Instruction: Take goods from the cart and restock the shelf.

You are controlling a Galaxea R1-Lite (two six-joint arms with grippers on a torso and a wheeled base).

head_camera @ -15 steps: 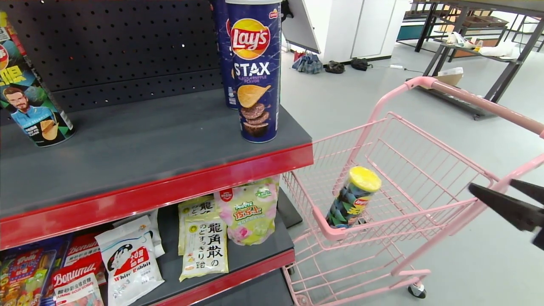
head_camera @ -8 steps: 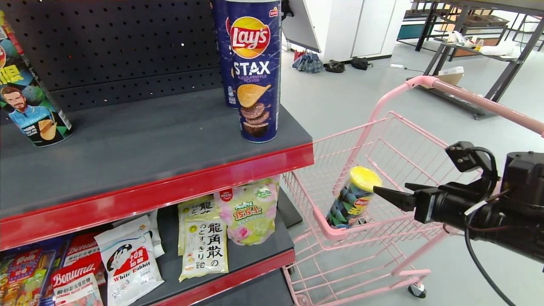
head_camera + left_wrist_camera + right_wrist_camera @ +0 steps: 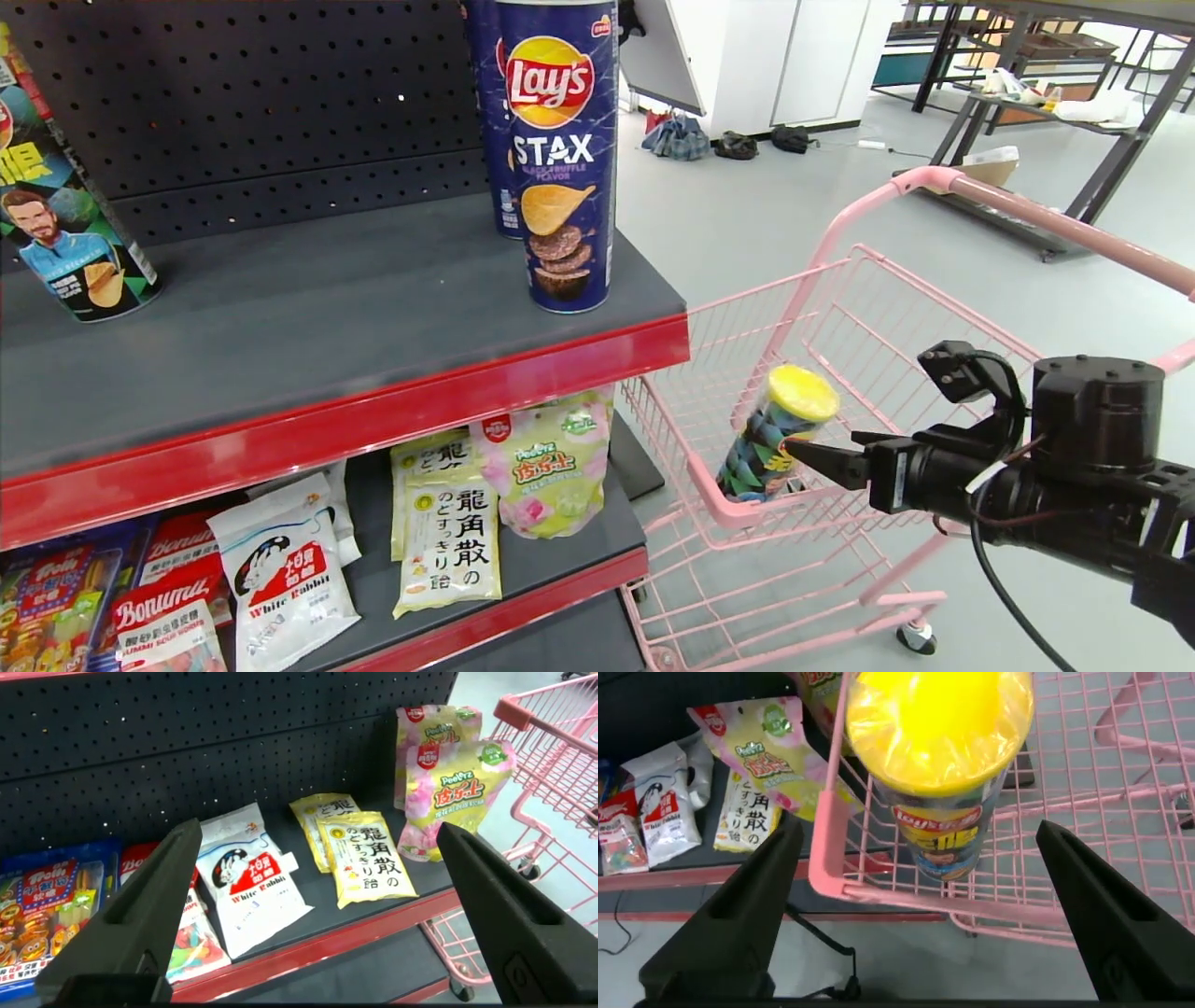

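A chip can with a yellow lid (image 3: 780,429) stands tilted in the front corner of the pink cart (image 3: 845,271). My right gripper (image 3: 822,446) is open and level with the can's upper part, just to its right. In the right wrist view the can (image 3: 938,756) is ahead of the right gripper (image 3: 915,924), framed by the two wide-spread fingers (image 3: 738,924). My left gripper (image 3: 318,915) is open and faces the lower shelf's snack bags (image 3: 248,877). The grey upper shelf (image 3: 308,317) holds tall blue chip cans (image 3: 558,159) at its right end.
A green chip can (image 3: 65,215) stands at the upper shelf's left. Snack bags (image 3: 448,532) lie on the lower shelf. The red shelf edge (image 3: 373,420) juts out close to the cart's left rim. Tables (image 3: 1046,84) stand on the floor behind.
My right arm came in from the right edge, moving left over the cart's rim until its fingertips reached the yellow-lidded can. The can and the shelf goods have not moved.
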